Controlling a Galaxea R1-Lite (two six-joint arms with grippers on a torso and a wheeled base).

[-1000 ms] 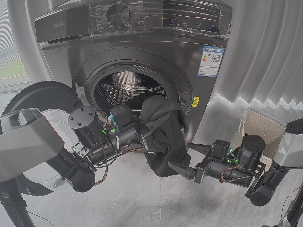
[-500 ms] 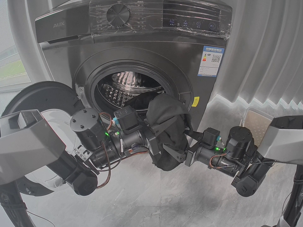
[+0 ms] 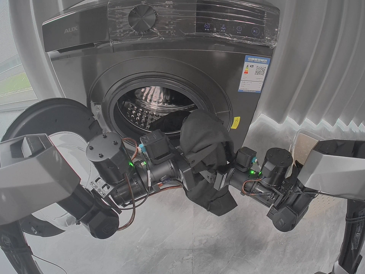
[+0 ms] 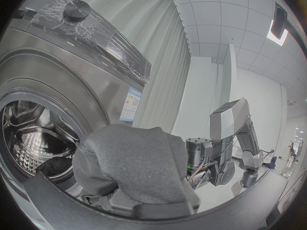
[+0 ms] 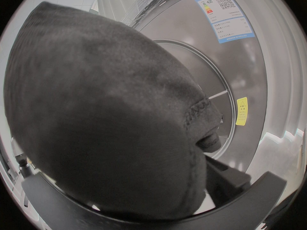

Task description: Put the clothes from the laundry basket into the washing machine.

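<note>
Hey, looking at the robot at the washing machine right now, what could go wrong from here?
1. The dark garment hangs in front of the washing machine opening, its lower end below the door rim. Released here, it would probably drop to the floor.
2. The left pincer and right pincer sit close together in the same cloth. They might bump or tug against each other.
3. The hanging end could snag on the door rim during a push inward.
</note>
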